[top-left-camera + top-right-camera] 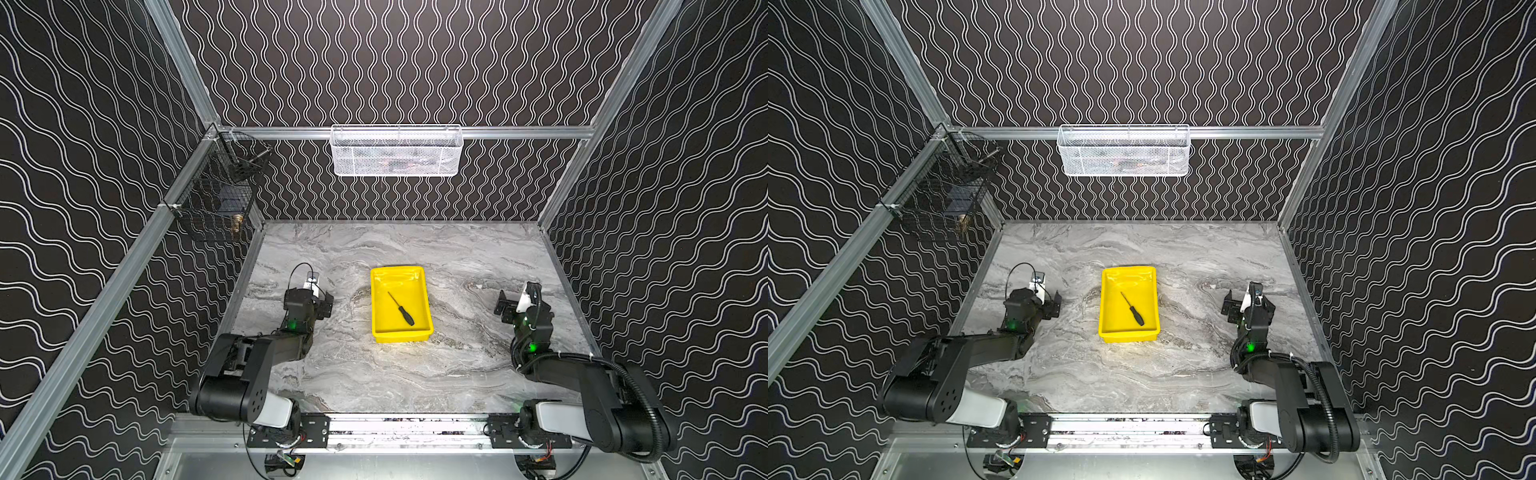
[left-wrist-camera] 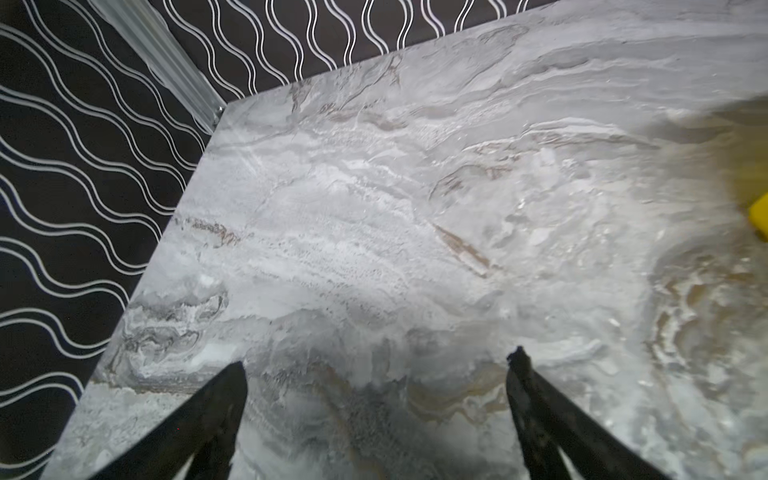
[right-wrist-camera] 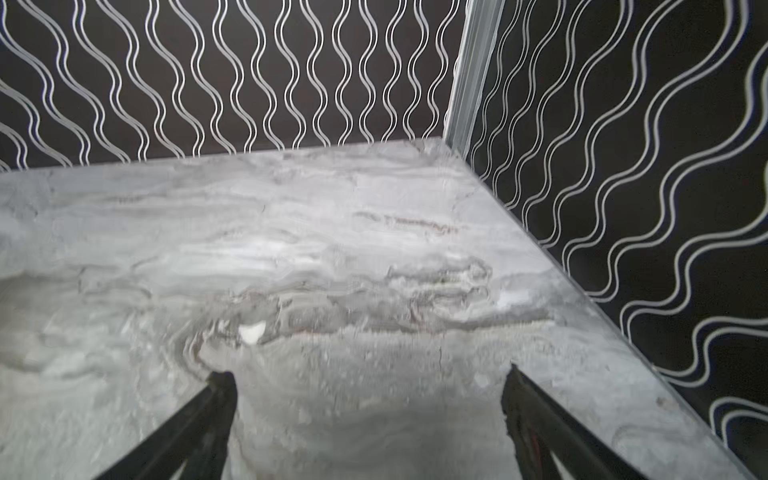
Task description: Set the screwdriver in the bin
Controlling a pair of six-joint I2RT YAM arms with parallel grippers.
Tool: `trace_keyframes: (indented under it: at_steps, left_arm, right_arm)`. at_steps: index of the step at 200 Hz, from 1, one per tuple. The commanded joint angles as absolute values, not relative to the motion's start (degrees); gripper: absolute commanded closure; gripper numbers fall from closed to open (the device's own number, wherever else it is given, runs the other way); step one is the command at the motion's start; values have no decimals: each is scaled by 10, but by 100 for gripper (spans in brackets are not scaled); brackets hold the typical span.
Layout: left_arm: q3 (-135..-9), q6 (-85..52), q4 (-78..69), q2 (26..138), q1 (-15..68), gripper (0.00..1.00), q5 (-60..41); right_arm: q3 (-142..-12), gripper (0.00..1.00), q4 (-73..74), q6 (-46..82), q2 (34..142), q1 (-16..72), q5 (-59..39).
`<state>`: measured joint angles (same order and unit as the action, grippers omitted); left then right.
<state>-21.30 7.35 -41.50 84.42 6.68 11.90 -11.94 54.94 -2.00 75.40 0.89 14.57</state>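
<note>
Screwdriver (image 1: pixel 401 309) lies flat on the floor of the bin (image 1: pixel 401 336), set diagonally. Its black handle points to the near right corner and its shaft tip toward the far left; both top views show the same (image 1: pixel 1132 309).

Bin stands mid-counter (image 1: pixel 457 374), between the two arms and well apart from both.

Left gripper (image 2: pixel 378 359): fingers spread wide, nothing between them, only bare marble counter below. A yellow corner of the bin (image 2: pixel 759 216) shows at the edge of the left wrist view.

Right gripper (image 3: pixel 366 370): fingers likewise wide apart and empty, over the counter near the right wall.

White mesh basket (image 1: pixel 397 151) hangs on the back rail. Black wire basket (image 1: pixel 216 195) hangs on the left rail, its contents too dim to name.
</note>
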Motion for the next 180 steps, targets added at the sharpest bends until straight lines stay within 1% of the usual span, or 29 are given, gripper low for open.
trace_keyframes:
  at_steps: [1, 6, 13, 26, 38, 42, 55, 71, 87, 104, 123, 142, 162, 180]
  left_arm:
    - [-209, 41, -520, 864, 46, 1, 55]
    - [-198, 40, -557, 875, 42, 1, 46]
    - [-192, 39, -573, 887, 40, 1, 40]
    - [-180, 41, -616, 909, 39, 1, 30]
    - [-174, 41, -643, 926, 37, 1, 28]
    - [-173, 41, -650, 933, 36, 1, 27]
    - [-176, 44, -668, 955, 34, 1, 26]
    - [-211, 43, -583, 946, 33, 1, 12]
    - [-215, 35, -571, 945, 27, 1, 10]
    - [-217, 36, -571, 947, 27, 1, 11]
    - [-216, 36, -573, 948, 27, 1, 13]
    - [-214, 35, -577, 948, 27, 1, 22]
    - [-214, 37, -578, 947, 27, 1, 22]
    - [-214, 37, -581, 948, 27, 1, 23]
  right_arm:
    - [-139, 1, 591, 8, 774, -8, 122]
    - [-135, 1, 603, 22, 779, -12, 113]
    - [-126, 1, 637, 27, 796, -20, 93]
    - [-108, 1, 710, 31, 849, -23, 93]
    - [-92, 1, 829, 16, 903, -25, 88]
    - [-96, 1, 809, 19, 897, -25, 88]
    - [-132, 1, 662, 26, 855, -26, 71]
    - [-145, 1, 714, -4, 895, -26, 33]
    - [-170, 1, 605, 9, 866, -26, 38]
    - [-152, 1, 692, 6, 893, -27, 46]
    - [-167, 1, 623, 15, 874, -27, 52]
    - [-154, 1, 682, 8, 891, -27, 51]
    - [-161, 1, 644, 11, 878, -27, 54]
    - [-150, 1, 686, 4, 887, -27, 53]
